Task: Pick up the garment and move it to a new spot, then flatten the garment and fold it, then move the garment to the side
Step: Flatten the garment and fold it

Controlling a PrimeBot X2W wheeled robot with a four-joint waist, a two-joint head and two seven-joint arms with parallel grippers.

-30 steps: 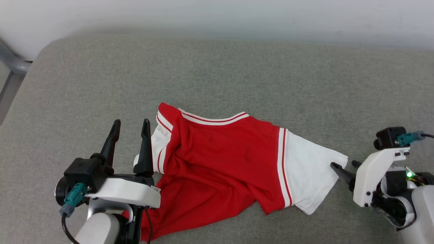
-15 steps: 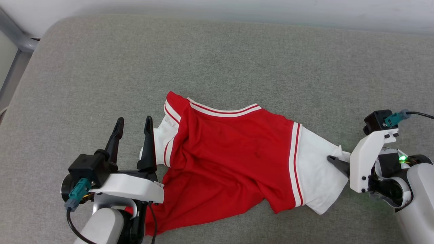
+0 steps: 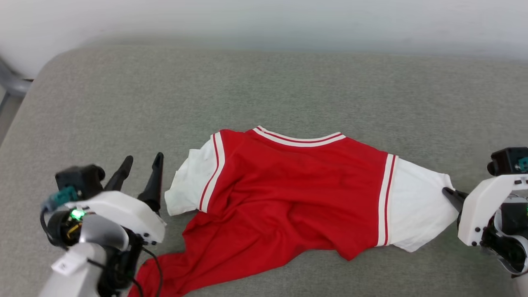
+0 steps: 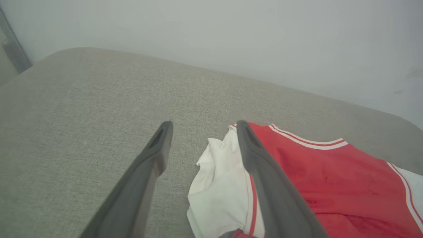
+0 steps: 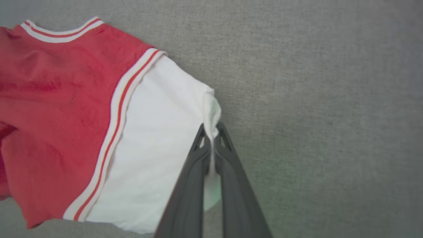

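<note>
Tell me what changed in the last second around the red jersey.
The right gripper, open a second ago beside the white sleeve of the thin bright red short-sleeved jersey, has shut on that sleeve's edge. The jersey now lies stretched wider. The left gripper stays open, holding nothing; the jersey stays on the grey fabric cushion.

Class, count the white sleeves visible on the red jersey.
2: left sleeve beside the left gripper; right sleeve pinched in the right gripper.
</note>
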